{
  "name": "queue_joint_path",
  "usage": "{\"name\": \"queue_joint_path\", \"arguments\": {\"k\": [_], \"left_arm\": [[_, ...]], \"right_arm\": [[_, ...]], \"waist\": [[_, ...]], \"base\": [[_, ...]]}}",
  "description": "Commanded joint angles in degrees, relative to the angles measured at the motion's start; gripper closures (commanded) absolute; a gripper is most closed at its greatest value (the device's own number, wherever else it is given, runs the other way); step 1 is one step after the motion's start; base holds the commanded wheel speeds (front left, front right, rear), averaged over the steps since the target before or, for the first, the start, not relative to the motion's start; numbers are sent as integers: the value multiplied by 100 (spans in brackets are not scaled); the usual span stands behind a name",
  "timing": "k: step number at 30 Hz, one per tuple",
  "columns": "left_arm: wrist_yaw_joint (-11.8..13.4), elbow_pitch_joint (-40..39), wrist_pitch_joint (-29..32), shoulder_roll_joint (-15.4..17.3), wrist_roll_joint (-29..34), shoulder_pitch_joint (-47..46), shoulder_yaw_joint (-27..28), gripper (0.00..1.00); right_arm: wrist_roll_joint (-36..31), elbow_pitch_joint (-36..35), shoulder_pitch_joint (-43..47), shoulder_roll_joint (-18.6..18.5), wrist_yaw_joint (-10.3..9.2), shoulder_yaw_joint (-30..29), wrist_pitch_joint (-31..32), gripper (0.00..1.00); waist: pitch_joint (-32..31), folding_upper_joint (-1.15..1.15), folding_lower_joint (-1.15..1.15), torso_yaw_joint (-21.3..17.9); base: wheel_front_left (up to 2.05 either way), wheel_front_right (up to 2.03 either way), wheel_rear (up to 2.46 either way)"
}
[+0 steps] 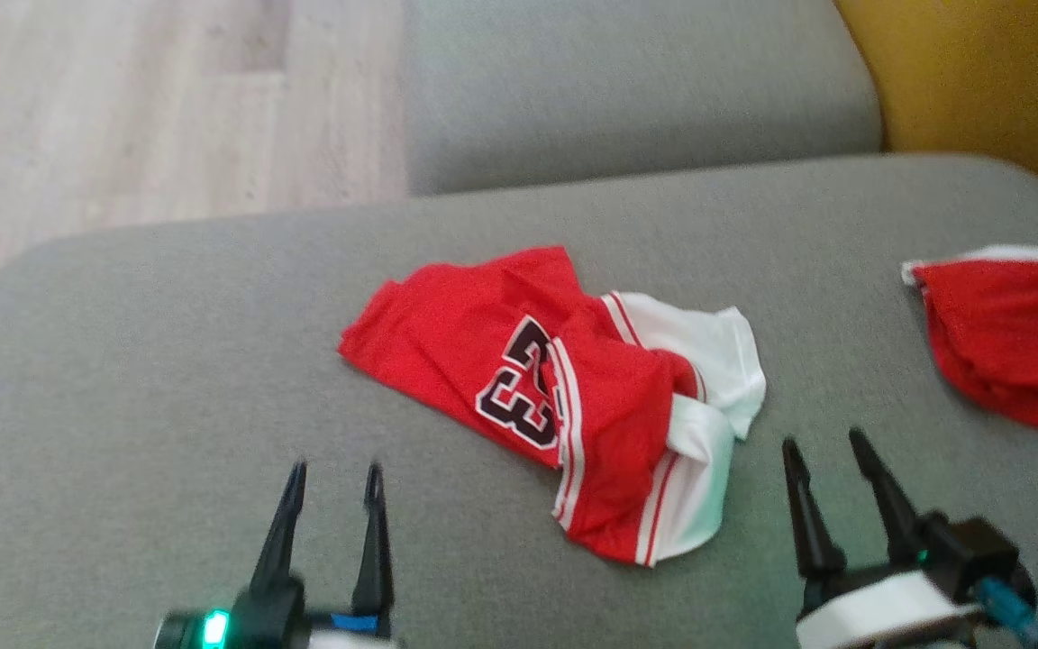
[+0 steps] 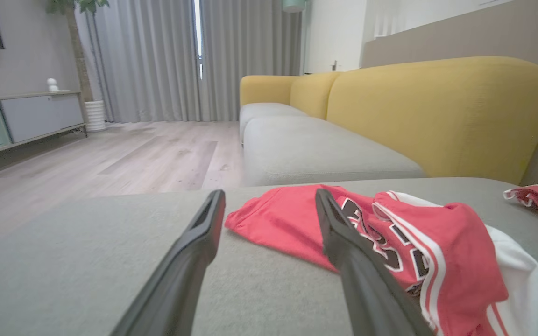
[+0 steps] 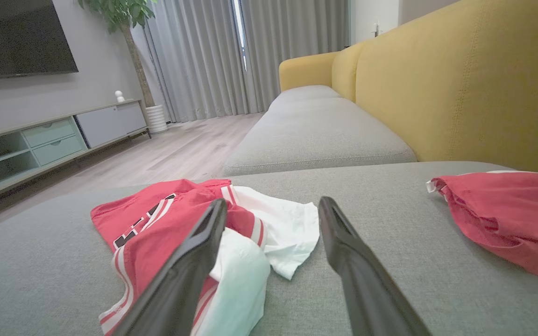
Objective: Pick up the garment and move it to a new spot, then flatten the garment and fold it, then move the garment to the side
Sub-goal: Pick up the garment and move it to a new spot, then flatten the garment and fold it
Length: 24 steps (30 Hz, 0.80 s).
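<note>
Holding left pincer [image 1: 337, 466] and right pincer [image 1: 824, 438] open, empty, at sofa's [image 1: 168, 361] near edge; garment [image 1: 519, 361] ahead between them, nearer right.

Soft, even daylight lit the room, brightest at a white gap between the curtains [image 2: 198, 42]. The grey seat cushion [image 1: 122, 361] carried only faint shadows beneath the garment [image 1: 564, 397]. The head view was blurred throughout, and the garment's number was smeared. In the left wrist view the left gripper [image 2: 270, 192] looked soft close to the lens, and straight lines leaned toward the edges.
</note>
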Motion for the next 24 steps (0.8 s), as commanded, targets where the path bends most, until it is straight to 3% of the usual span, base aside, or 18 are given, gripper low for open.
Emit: {"name": "queue_joint_path", "arguments": {"k": [1,9,24], "left_arm": [[34,-295,-54,32,104,33,257,0],[-75,-659,-54,-97,257,1090,793,0],[-525,-500,-54,-357,518,1229,1125,0]], "right_arm": [[-43,-98,-9,-3,37,102,-22,0],[-94,62,401,61,37,85,-22,0],[-167,163,537,60,37,167,-22,0]], "waist": [[-301,-1,1,276],[-561,-1,1,354],[-733,-1,1,426]], "base": [[0,0,0],[0,0,0],[0,0,0]]}}
